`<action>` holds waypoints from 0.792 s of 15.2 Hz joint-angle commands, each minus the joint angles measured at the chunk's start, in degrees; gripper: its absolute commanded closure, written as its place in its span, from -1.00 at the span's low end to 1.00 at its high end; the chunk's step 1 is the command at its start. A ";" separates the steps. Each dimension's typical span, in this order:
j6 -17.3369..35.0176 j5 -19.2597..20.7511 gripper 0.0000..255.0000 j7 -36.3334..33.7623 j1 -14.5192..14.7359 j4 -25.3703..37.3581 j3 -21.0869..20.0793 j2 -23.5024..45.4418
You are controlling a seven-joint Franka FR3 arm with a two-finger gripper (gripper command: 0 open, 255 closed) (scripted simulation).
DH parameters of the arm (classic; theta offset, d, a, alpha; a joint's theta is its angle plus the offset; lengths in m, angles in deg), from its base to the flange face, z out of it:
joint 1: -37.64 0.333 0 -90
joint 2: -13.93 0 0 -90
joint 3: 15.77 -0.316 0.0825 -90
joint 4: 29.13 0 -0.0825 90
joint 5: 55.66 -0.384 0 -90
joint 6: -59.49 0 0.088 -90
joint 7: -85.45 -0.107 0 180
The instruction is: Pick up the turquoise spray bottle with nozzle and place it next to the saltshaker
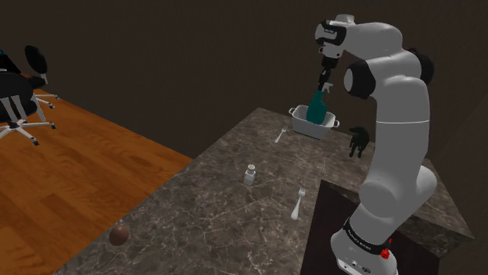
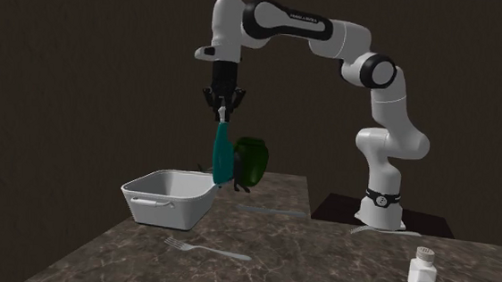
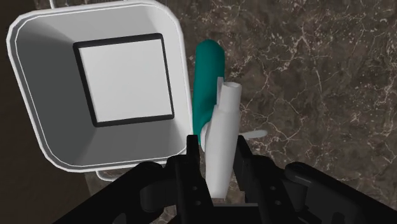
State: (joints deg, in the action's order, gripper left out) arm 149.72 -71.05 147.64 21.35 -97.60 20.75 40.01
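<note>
**Spray bottle held up beside the white tub**

Spray bottle (image 1: 316, 108) (image 2: 222, 156) (image 3: 207, 76) has a slim turquoise body with a rounded bottom, and a white head with a nozzle and a trigger on top. It hangs in the air with the body pointing down, a little tilted. The black pincer (image 1: 323, 84) (image 2: 223, 107) (image 3: 216, 149) is clenched on the white head, and in the wrist view both fingers press on it from the two sides.

The bottle hangs just beside a white tub (image 1: 313, 125) (image 2: 170, 198) (image 3: 38, 95), outside its rim and over the bare stone. In the second exterior view its bottom is about at the height of the tub's rim. The tub is square with rounded corners and has small handles.

Everything stands on a dark marbled counter (image 1: 219, 211) (image 2: 323, 256) (image 3: 305, 63). The saltshaker (image 1: 250, 175) (image 2: 423, 270), white with a darker cap, stands upright well apart from the bottle, toward the stand. One fork (image 1: 281, 134) (image 2: 205, 247) lies near the tub, and a second fork (image 1: 297, 205) lies nearer to the stand. In the second exterior view a dark green rounded object (image 2: 251, 160) shows behind the bottle. A brown ball (image 1: 119, 234) sits at the counter's edge at the shoulder view's lower left.
</note>
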 commanded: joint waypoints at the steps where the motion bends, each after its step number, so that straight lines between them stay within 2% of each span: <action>1: -1.96 -0.31 1.00 -0.17 -0.58 2.55 -0.09 0.61; 4: -4.05 -0.69 1.00 -0.23 -1.39 5.37 -0.18 1.32; 12: -2.88 6.15 1.00 -10.38 11.03 -5.75 -0.77 -10.44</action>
State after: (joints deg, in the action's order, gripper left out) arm 146.43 -66.34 138.84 30.40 -100.88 20.06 32.00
